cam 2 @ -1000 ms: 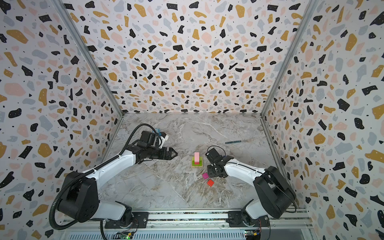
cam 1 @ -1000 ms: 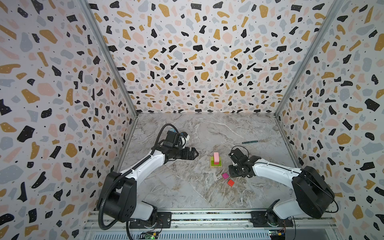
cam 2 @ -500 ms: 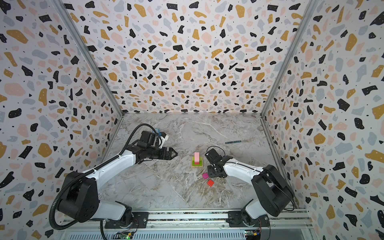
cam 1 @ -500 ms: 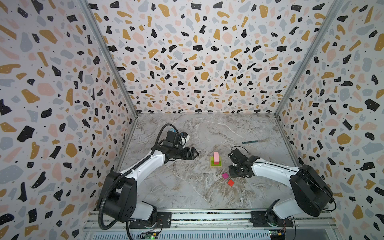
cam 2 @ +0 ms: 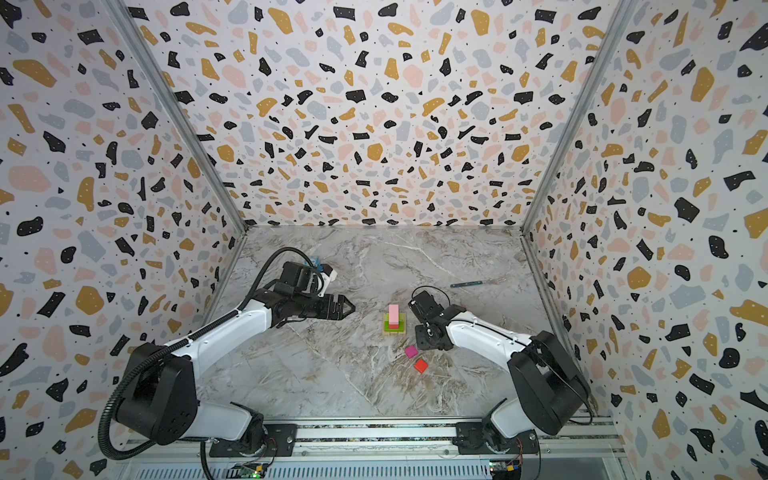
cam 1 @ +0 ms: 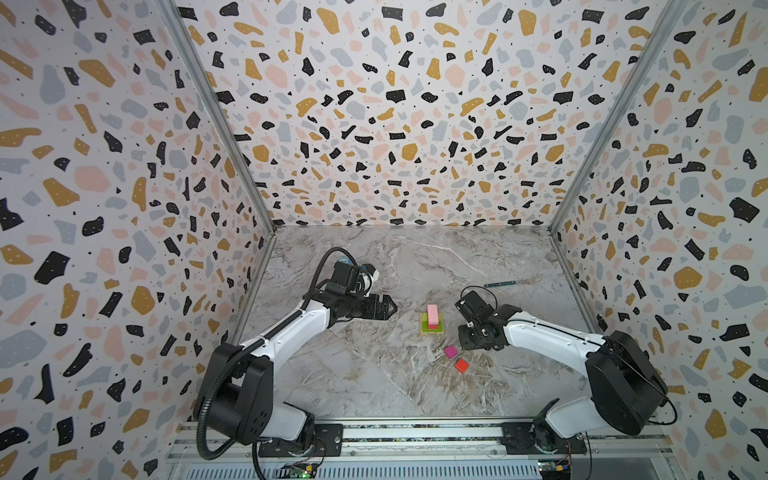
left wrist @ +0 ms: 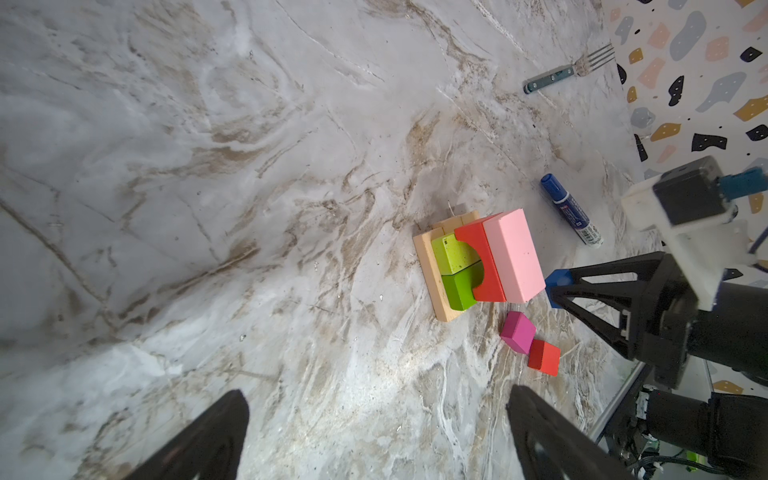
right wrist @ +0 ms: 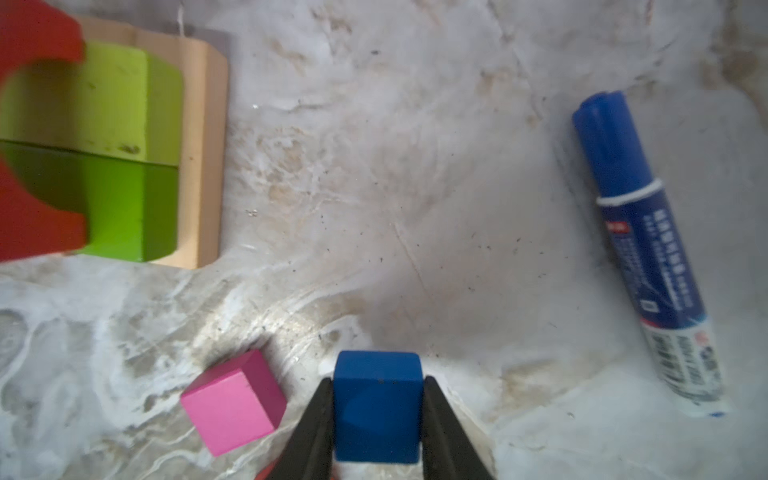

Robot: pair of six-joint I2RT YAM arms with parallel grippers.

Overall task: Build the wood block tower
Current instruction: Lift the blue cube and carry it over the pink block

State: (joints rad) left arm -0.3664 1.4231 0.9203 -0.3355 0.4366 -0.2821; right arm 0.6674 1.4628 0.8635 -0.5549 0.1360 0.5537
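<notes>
Right claw (right wrist: 378, 380) clamps one blue cube (right wrist: 376, 409); left claw (left wrist: 378, 397) gapes; two cubes (left wrist: 517, 332) (left wrist: 544, 357) loose.

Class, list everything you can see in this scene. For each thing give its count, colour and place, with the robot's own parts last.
table: 1, grey marble, floor of the walled cell
tan blocks: count unclear, tan, bottom of the tower
green blocks: 2, lime, side by side on the tan blocks
arch: 1, red, on the green blocks
pink block: 1, pink, on the arch
blue cube: 1, blue, between the right jaws
magenta cube: 1, magenta, on the table near the tower
red cube: 1, red, beside the magenta cube
marker: 1, blue, lying near the blue cube
fork: 1, metal, by the right wall
left gripper: 1, black, open, left of the tower
right gripper: 1, black, shut on the blue cube
</notes>
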